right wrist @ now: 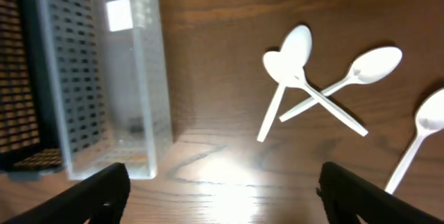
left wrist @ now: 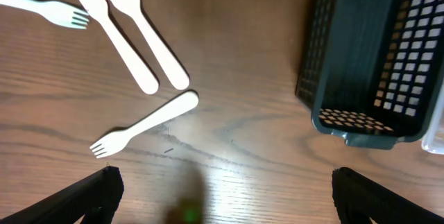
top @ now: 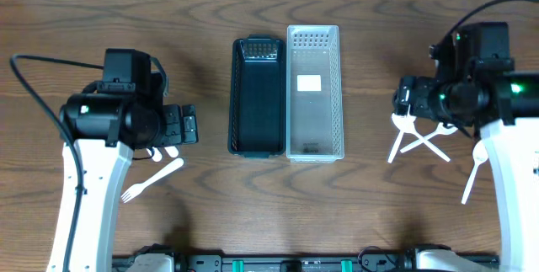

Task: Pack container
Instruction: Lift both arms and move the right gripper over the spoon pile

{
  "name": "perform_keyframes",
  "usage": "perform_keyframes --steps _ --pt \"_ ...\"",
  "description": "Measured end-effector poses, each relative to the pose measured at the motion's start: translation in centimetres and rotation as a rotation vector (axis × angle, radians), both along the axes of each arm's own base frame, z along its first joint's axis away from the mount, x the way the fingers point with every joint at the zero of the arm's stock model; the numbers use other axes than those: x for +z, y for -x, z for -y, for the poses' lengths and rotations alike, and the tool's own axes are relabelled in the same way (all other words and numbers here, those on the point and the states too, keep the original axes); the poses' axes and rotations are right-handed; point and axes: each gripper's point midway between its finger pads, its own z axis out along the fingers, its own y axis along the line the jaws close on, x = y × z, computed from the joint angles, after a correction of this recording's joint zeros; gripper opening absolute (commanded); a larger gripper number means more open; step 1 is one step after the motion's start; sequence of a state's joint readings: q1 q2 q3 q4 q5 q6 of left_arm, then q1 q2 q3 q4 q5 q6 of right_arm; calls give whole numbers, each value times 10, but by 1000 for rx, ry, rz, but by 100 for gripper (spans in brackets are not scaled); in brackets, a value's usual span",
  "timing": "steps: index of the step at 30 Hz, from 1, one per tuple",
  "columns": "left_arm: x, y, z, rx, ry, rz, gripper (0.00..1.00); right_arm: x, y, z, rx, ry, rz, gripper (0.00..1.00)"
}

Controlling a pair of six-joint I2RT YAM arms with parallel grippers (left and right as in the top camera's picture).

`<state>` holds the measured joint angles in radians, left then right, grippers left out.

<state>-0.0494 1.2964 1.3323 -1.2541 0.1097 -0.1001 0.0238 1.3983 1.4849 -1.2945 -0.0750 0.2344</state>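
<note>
The crossed spoons [right wrist: 300, 84] lie on the worktop [right wrist: 222, 9] just ahead of the right end effector [right wrist: 223, 200], their long axes diagonal, apart from the clear container [right wrist: 158, 78]. This arm is the nearer one and stands spread, holding nothing. The left end effector [left wrist: 223, 197] is spread too.

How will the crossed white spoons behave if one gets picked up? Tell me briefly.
The crossed spoons look like thin plastic, so they are probably light and slightly flexible. They overlap, so lifting one will likely drag or flip the others. Lying flat on the smooth table, they may skid rather than lift cleanly.
</note>
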Motion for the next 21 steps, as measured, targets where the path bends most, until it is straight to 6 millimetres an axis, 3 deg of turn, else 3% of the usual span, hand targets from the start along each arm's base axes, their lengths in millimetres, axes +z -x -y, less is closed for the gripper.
perform_keyframes --steps 6,12,15,21 --pt "-1 1 0 -11 -3 -10 98 -43 -15 18 -161 64 -91 96" --pt "-2 3 0 -29 -9 -19 98 -130 -10 22 -241 77 -220 97" --pt "-2 3 0 -33 -10 -19 98 -162 -3 23 -258 79 -250 98" --pt "-2 4 0 -43 -12 -20 98 -191 -11 24 -266 72 -170 98"
